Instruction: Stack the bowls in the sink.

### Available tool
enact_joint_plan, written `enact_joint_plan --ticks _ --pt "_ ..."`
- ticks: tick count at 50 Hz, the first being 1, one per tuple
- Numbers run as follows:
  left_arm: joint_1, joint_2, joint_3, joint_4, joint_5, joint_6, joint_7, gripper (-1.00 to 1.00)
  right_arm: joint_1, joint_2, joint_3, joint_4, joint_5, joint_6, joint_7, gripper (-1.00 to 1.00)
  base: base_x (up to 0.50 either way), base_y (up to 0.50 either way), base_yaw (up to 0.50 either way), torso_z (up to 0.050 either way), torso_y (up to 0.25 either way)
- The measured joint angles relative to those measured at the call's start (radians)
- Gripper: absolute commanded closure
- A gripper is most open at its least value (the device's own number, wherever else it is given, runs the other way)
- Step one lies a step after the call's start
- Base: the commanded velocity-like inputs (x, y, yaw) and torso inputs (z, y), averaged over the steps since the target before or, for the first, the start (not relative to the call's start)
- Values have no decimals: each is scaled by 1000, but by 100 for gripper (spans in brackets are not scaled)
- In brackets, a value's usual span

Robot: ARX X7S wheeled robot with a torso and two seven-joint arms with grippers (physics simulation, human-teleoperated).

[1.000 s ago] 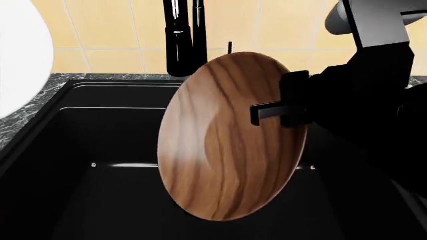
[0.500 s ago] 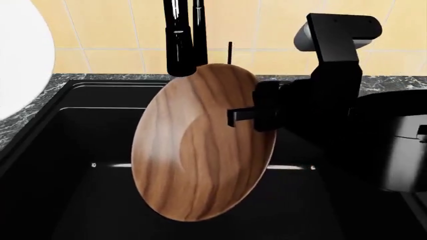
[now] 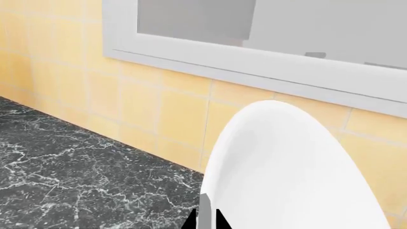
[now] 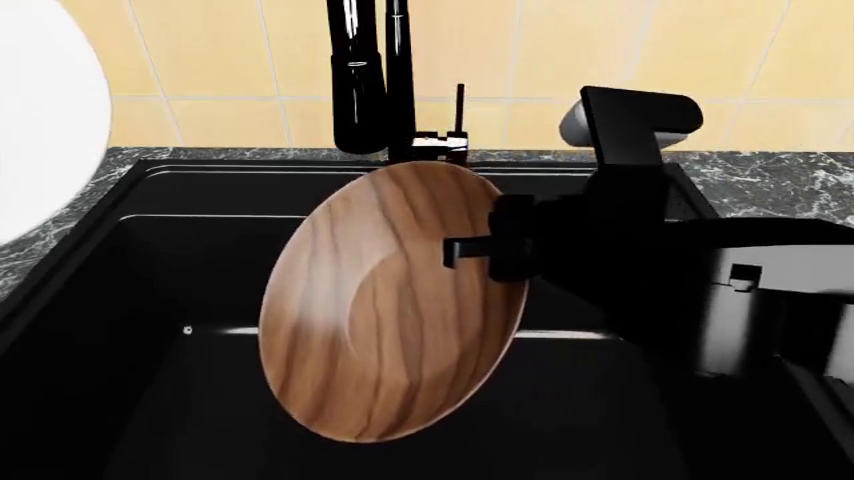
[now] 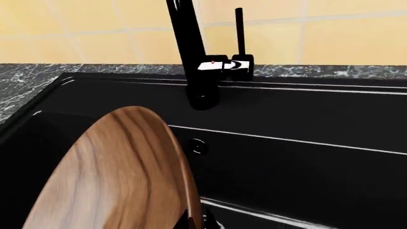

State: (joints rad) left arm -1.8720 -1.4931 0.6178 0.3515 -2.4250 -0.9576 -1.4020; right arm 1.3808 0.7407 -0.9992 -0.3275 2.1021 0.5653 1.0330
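Note:
The brown wood-grain bowl [image 4: 387, 310] hangs tilted on edge above the black sink [image 4: 147, 260], its hollow inside toward the head camera. My right gripper [image 4: 487, 247] is shut on its rim from the right; the right wrist view shows that rim [image 5: 184, 191] pinched between the fingertips at the gripper [image 5: 198, 223]. The white bowl [image 4: 40, 120] is held up at the far left of the head view, over the counter. In the left wrist view my left gripper [image 3: 205, 220] is shut on the white bowl's [image 3: 286, 171] rim, with the bowl standing on edge.
The tall black faucet [image 4: 367, 75] and its lever [image 4: 458, 115] rise behind the sink, close to the brown bowl's top edge. Dark marble counter [image 3: 76, 176] runs along yellow wall tiles [image 4: 214, 60]. An overflow hole [image 5: 198, 145] sits in the sink's back wall.
My right arm has carried the brown bowl left and lower into the sink area, and the arm has dropped in view. The white bowl at the left has stayed put.

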Motion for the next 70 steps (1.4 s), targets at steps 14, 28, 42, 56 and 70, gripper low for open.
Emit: enact_joint_plan --ticks 14,28,42,56,70 --pt "10 -3 -7 1 1 1 3 100 -78 -11 -20 33 -47 -29 -53 100 0 0 0 0 1" --pt "16 0 -13 2 1 3 2 100 -142 -44 -52 82 -96 -45 -101 100 0 0 0 1 1" --pt "27 1 -17 5 5 7 7 100 -197 -74 -76 132 -142 -66 -148 100 0 0 0 0 1" --pt "34 4 -23 5 7 6 8 100 -242 -96 -94 172 -172 -85 -182 100 0 0 0 0 0" --pt "39 5 -30 5 6 5 6 100 -265 -126 -116 212 -192 -85 -204 100 0 0 0 1 1"
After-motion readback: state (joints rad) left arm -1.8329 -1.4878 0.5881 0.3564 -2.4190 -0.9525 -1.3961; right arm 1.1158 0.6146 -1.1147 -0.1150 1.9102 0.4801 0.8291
